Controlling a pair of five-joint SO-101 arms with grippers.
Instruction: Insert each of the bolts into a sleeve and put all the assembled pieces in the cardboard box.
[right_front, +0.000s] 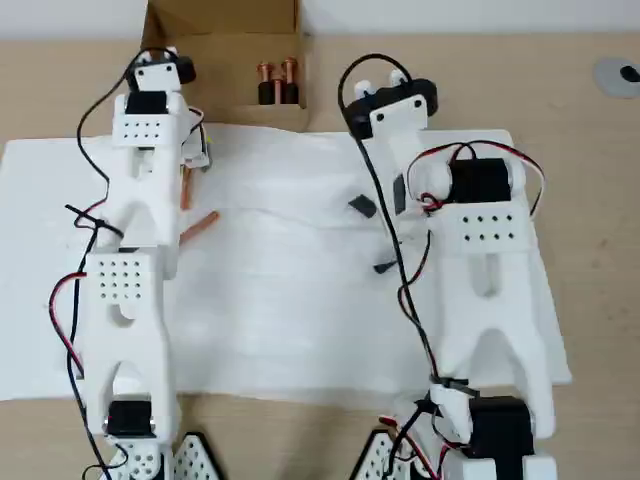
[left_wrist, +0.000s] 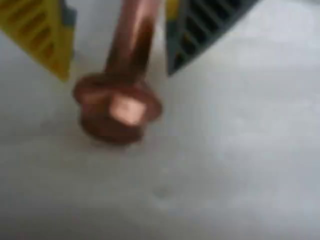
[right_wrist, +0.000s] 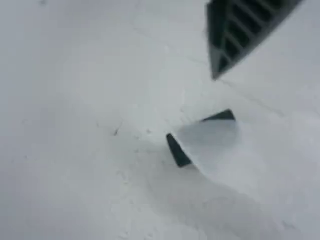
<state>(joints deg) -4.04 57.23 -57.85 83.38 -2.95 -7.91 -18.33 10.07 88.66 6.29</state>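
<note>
Partway through the job, by the look of it. Already standing in the cardboard box (right_front: 200, 70): a small cluster of assembled pieces (right_front: 278, 88), copper shafts upright in black collars. Left to do: at least two more. Between the left tool's open fingers, a copper bolt (left_wrist: 120, 107), head down, touching or just above the white cloth (right_front: 300, 320) spread over the surface (right_front: 580, 150). Lying loose on the cloth just beside that arm, a second bolt (right_front: 200, 225). Waiting near the right tool (right_front: 378, 195), a black sleeve (right_wrist: 200, 140), flat on the cloth. Right tool's grip, clenched or released: impossible to tell.
</note>
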